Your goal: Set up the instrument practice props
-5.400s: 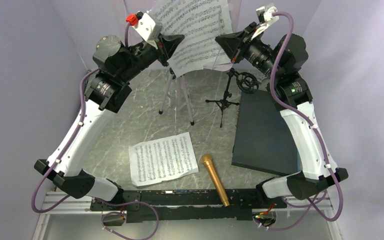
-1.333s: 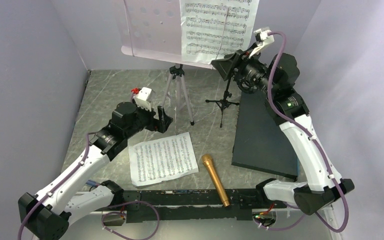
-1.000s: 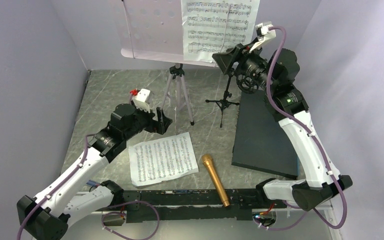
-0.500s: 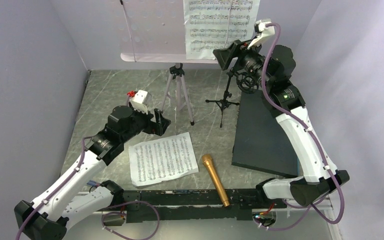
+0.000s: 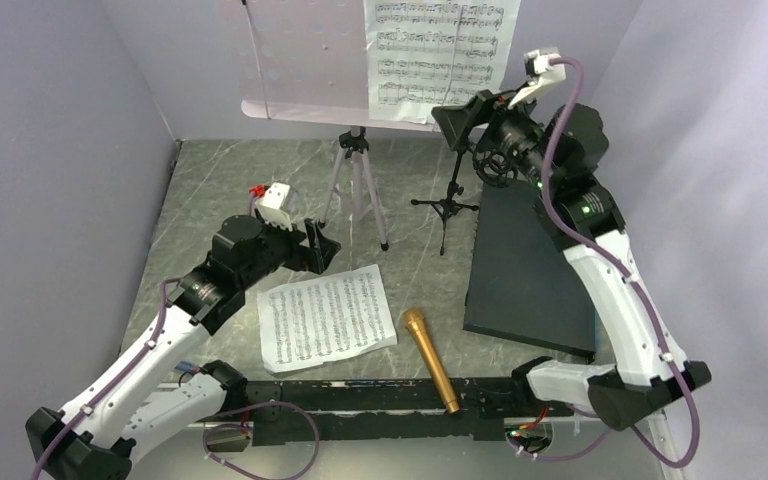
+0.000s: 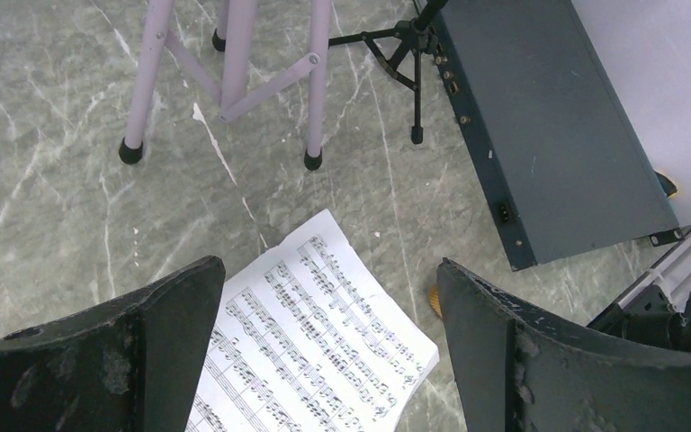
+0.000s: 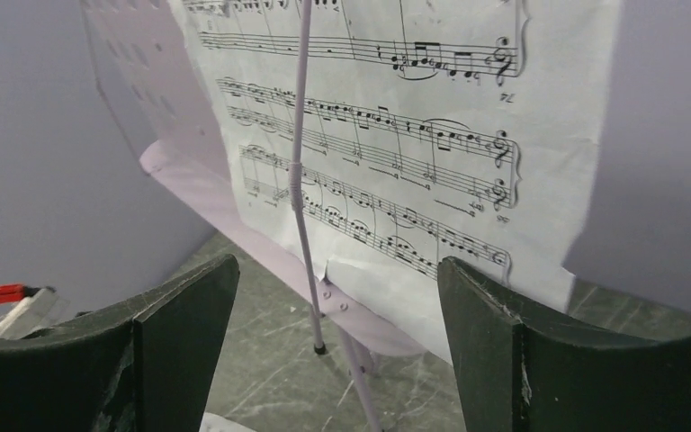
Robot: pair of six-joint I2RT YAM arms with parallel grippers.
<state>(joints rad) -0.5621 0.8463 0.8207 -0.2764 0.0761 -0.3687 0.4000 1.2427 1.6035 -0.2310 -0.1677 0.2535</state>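
Note:
The pale lilac music stand [image 5: 300, 70] is upright at the back on its tripod legs [image 6: 234, 72]. One white music sheet [image 5: 440, 50] rests on its desk behind a thin retaining wire [image 7: 299, 180]. My right gripper [image 5: 457, 120] hangs open just in front of that sheet's lower edge [image 7: 396, 162], holding nothing. A second music sheet [image 5: 327, 318] lies flat on the table. My left gripper [image 5: 318, 245] hovers open above its far edge [image 6: 315, 342], apart from it. The gold microphone [image 5: 430, 360] lies beside that sheet. The black mic stand [image 5: 450, 200] has an empty ring mount [image 5: 495, 165].
A dark grey flat slab [image 5: 530, 270] lies along the right side, close to the mic stand's legs [image 6: 405, 54]. Lilac walls close in the back and both sides. A black rail [image 5: 360, 395] runs along the near edge.
My right gripper has opened and pulled slightly back and down from the sheet on the stand. My left gripper, now open, has drifted a little left above the table sheet.

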